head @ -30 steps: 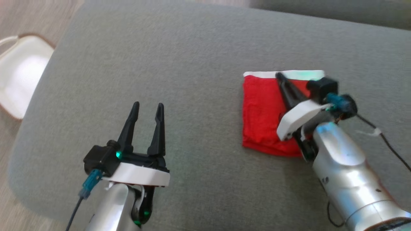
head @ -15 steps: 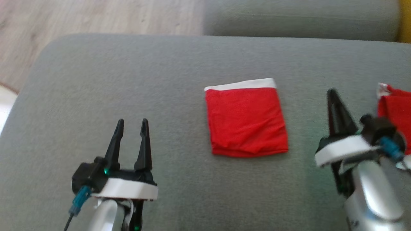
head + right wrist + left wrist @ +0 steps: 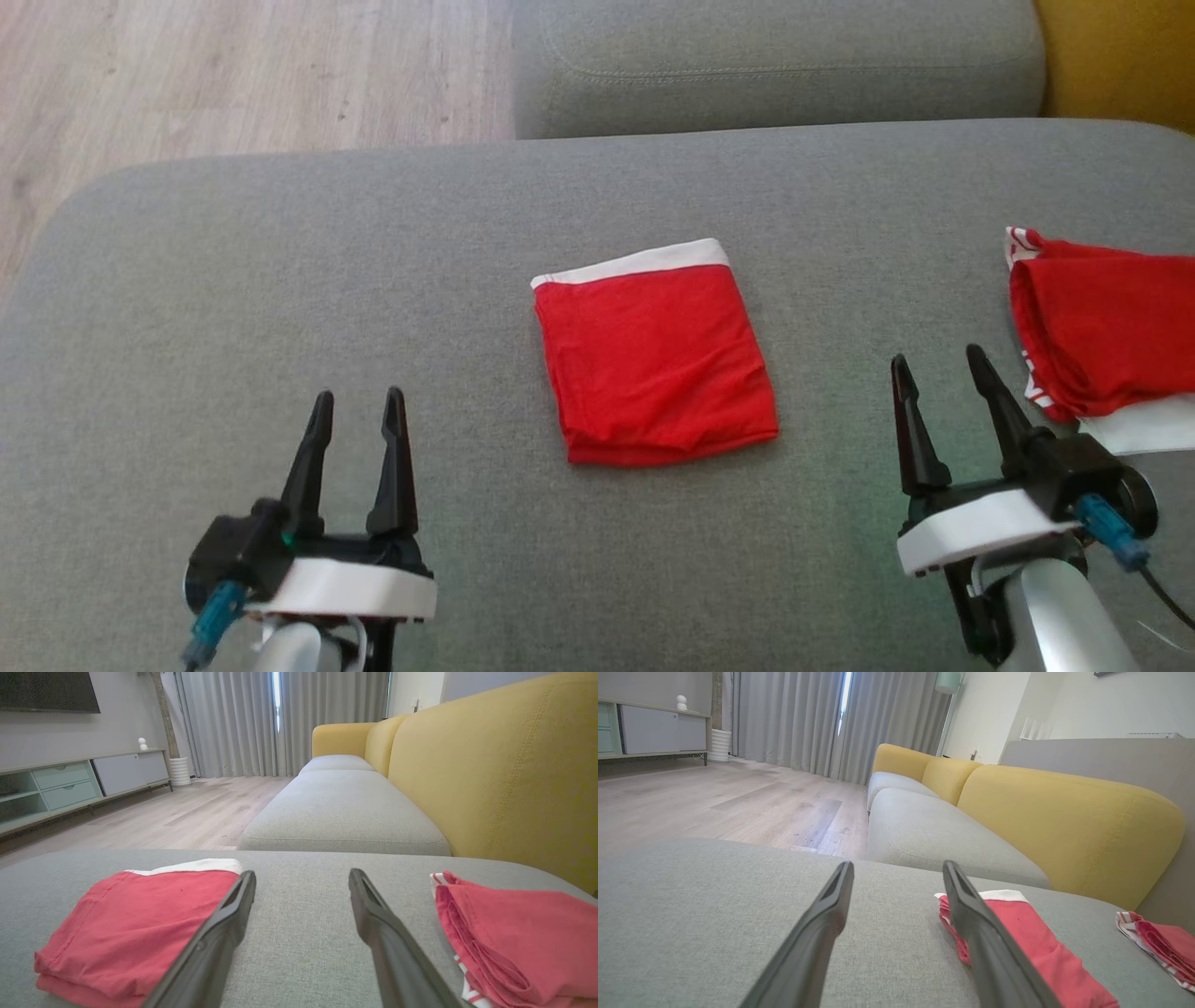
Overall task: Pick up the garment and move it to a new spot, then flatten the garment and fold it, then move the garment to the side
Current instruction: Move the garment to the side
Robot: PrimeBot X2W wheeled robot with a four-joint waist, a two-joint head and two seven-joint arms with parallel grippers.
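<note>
Seeing folded red garment lying flat at the middle of grey cushion, white band at far edge. Finding left gripper hovering near-left, right gripper near-right, both apart from it, jaws parted, gripping nothing. Noting second red cloth lying at right.

The garment, lying between the two pairs of jaws, was red with a white band. The cloth beyond the right jaws was red with striped edging. The cushion was grey.
</note>
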